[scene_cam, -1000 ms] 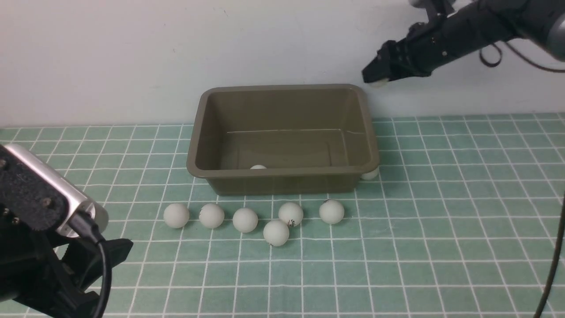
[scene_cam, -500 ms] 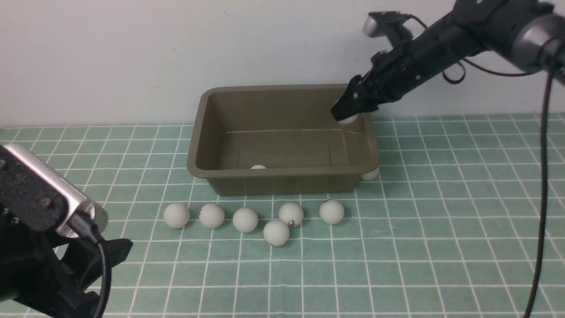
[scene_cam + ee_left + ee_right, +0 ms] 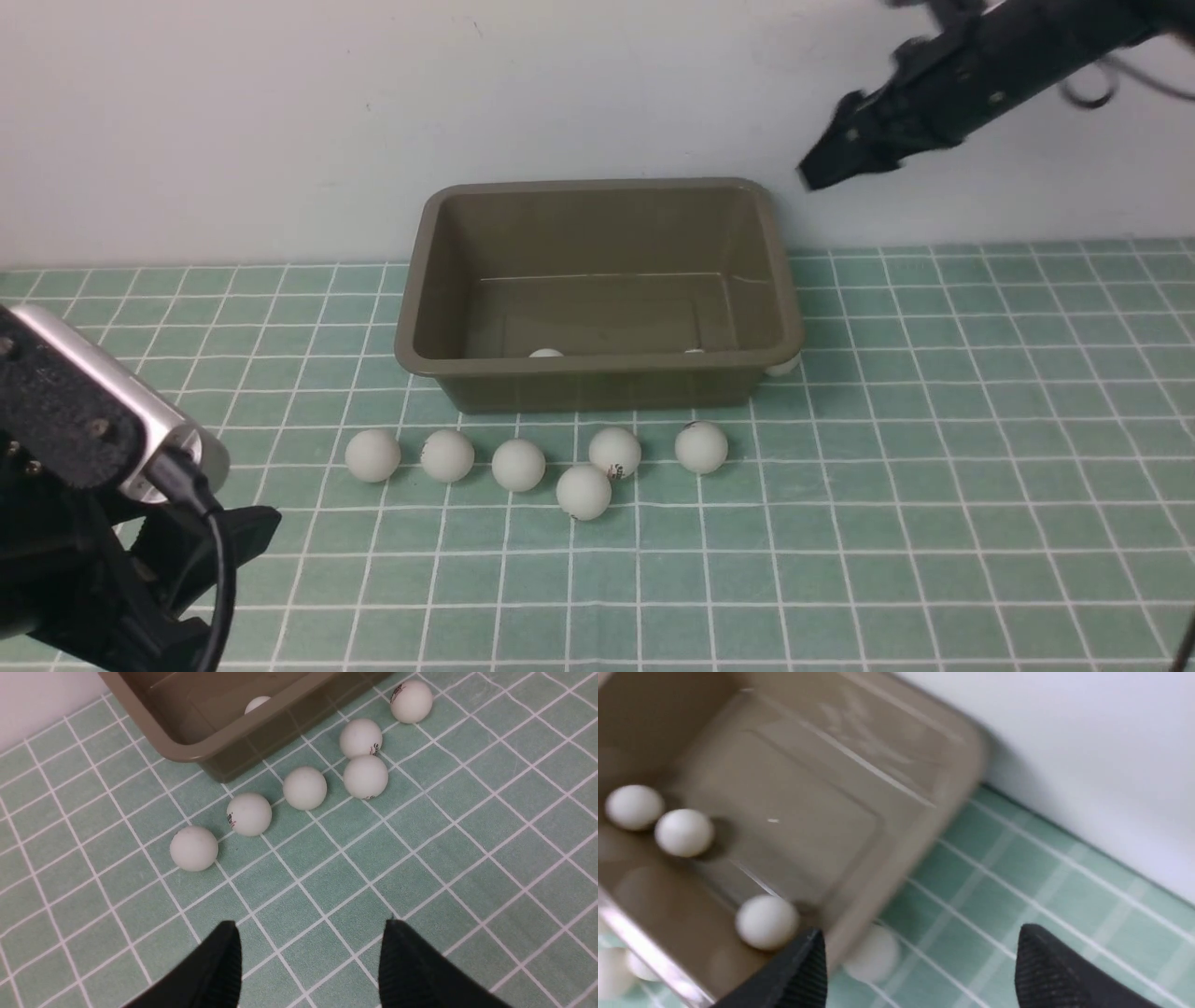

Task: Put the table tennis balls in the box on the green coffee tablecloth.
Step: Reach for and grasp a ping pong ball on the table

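Note:
The olive-brown box (image 3: 597, 371) stands on the green coffee tablecloth (image 3: 934, 467) near the wall. In the right wrist view three table tennis balls (image 3: 684, 832) lie inside the box (image 3: 962, 765). Several more balls (image 3: 518, 465) sit in a loose row on the cloth in front of the box, and one ball (image 3: 782, 366) rests against its near right corner. My right gripper (image 3: 822, 173) hangs open and empty above and to the right of the box's far right corner. My left gripper (image 3: 310, 926) is open and empty, high over the cloth, short of the row of balls (image 3: 248, 814).
A white wall runs close behind the box. The left arm's wrist camera and its cable (image 3: 187, 476) fill the front view's lower left corner. Bare cloth stretches to the right of the box and in front of the ball row.
My right gripper dipped over the box's far right corner with a ball, opened and let it go. It has since lifted back up to the right, empty. The left arm has not moved.

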Controlling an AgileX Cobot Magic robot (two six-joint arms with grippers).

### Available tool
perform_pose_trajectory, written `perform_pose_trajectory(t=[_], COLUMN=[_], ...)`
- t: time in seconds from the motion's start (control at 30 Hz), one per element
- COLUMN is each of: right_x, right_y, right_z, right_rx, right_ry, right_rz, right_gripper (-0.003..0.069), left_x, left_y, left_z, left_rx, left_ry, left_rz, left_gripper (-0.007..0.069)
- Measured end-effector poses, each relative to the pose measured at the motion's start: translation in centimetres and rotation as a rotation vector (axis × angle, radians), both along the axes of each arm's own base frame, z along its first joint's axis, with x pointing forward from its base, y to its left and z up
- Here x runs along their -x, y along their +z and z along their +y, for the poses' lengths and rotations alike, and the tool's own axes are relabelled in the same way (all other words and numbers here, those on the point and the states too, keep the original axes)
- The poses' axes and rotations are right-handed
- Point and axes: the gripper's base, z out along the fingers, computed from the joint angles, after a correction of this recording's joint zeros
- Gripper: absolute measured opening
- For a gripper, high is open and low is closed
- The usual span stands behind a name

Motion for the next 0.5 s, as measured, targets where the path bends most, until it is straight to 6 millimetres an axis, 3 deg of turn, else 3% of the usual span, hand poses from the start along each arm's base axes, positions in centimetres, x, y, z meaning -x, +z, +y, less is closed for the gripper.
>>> perform_pose_trajectory(t=[0.17, 0.5], right_x=[0.5, 0.7], right_y=[1.1, 0.9], right_z=[-1.2, -2.2], right_rx=[0.059, 0.201], right_ry=[-0.013, 0.0], right_rz=[-0.031, -0.04], right_gripper=[0.0482, 0.0479], left_x=[0.0, 0.0], left_y=[0.0, 0.0], left_z=[0.0, 0.0], left_rx=[0.0, 0.0], left_ry=[0.0, 0.0], left_rz=[0.0, 0.0], left_gripper=[0.0363, 0.0363])
